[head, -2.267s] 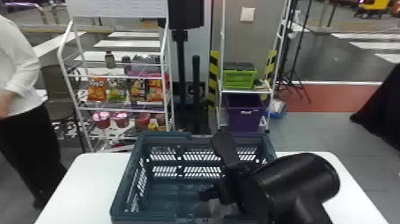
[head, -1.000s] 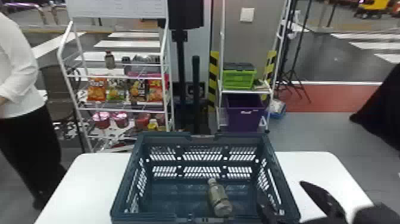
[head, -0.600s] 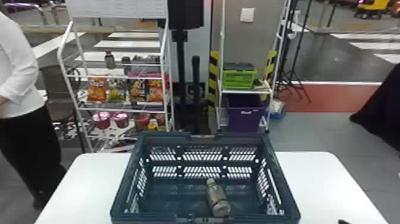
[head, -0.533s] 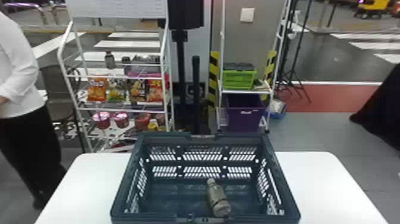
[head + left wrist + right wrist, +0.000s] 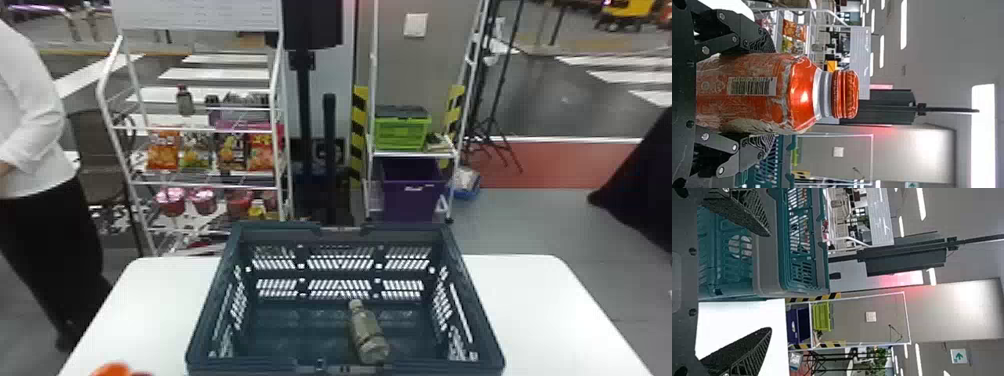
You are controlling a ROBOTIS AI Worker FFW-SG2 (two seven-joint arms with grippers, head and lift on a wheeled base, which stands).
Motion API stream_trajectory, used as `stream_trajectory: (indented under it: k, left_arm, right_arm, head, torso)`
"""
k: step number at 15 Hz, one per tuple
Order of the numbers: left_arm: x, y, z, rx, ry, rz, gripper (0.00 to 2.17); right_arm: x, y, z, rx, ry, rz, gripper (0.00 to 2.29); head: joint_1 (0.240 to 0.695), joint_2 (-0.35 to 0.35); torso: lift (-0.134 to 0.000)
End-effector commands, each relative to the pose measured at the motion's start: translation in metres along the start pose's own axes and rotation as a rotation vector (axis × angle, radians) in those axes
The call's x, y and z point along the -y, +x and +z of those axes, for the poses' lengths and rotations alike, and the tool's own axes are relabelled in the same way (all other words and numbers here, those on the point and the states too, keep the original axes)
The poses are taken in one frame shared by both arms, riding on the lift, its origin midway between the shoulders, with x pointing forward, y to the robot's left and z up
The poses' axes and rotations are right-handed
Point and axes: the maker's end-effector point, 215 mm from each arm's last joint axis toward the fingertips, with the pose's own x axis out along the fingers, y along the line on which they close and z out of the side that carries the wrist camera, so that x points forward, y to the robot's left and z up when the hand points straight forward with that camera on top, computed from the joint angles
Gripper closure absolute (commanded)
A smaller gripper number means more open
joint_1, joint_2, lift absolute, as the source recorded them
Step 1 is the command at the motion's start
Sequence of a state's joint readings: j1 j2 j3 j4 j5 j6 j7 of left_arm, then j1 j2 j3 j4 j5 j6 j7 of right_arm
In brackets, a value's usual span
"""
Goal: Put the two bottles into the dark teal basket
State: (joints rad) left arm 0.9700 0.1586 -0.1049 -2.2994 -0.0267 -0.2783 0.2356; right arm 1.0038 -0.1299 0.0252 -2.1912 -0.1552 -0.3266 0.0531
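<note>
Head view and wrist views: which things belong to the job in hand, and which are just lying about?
Job:
- dark teal basket
- grey-green bottle inside it
- orange bottle, held by left gripper

Just about, behind the table:
- snack bags
- green crate
- purple bin

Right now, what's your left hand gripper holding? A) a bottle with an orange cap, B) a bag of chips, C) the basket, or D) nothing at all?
A: the left gripper has one finger on each side of the bottle with the orange cap.
</note>
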Motion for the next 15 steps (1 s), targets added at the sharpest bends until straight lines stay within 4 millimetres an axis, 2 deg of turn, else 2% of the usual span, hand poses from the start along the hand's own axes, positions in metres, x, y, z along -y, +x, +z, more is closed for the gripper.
stream_trajectory:
  k: [1, 5, 7, 8, 9, 10, 12, 15]
  left_arm:
    - [0.007, 0.04, 0.009, -0.092, 0.057, -0.005, 2.15]
    - [0.042, 0.102, 0.005, -0.268, 0.129, -0.066, 2.15]
    - [0.069, 0.13, 0.022, -0.282, 0.146, -0.12, 2.15]
    - [0.085, 0.145, 0.035, -0.267, 0.163, -0.146, 2.15]
    - [0.104, 0.16, 0.041, -0.264, 0.18, -0.186, 2.15]
    - [0.118, 0.175, 0.035, -0.29, 0.185, -0.233, 2.15]
    - [0.158, 0.198, 0.005, -0.396, 0.176, -0.396, 2.14]
    - [0.187, 0.227, -0.035, -0.53, 0.198, -0.497, 2.14]
  right_arm:
    - [0.013, -0.01, -0.005, -0.014, -0.009, -0.023, 0.02]
    - [0.023, -0.02, -0.011, -0.016, -0.008, -0.032, 0.02]
    - [0.022, -0.02, -0.015, -0.027, -0.006, -0.03, 0.02]
    - [0.022, -0.018, -0.019, -0.036, -0.009, -0.028, 0.02]
    - [0.022, -0.017, -0.024, -0.053, -0.009, -0.028, 0.02]
    - [0.023, -0.014, -0.03, -0.075, -0.01, -0.027, 0.02]
    - [0.026, -0.011, -0.041, -0.112, -0.008, -0.031, 0.02]
    - [0.031, -0.008, -0.053, -0.145, -0.009, -0.035, 0.02]
  head:
    - [0.499, 0.0]
    - [0.499, 0.0]
    - [0.499, 0.0]
    - [0.499, 0.0]
    - [0.499, 0.0]
    - [0.499, 0.0]
    - [0.499, 0.0]
    - [0.499, 0.0]
  torso:
    - [0.0]
    - [0.0]
    - [0.0]
    - [0.0]
    - [0.0]
    - [0.0]
    - [0.0]
    - [0.0]
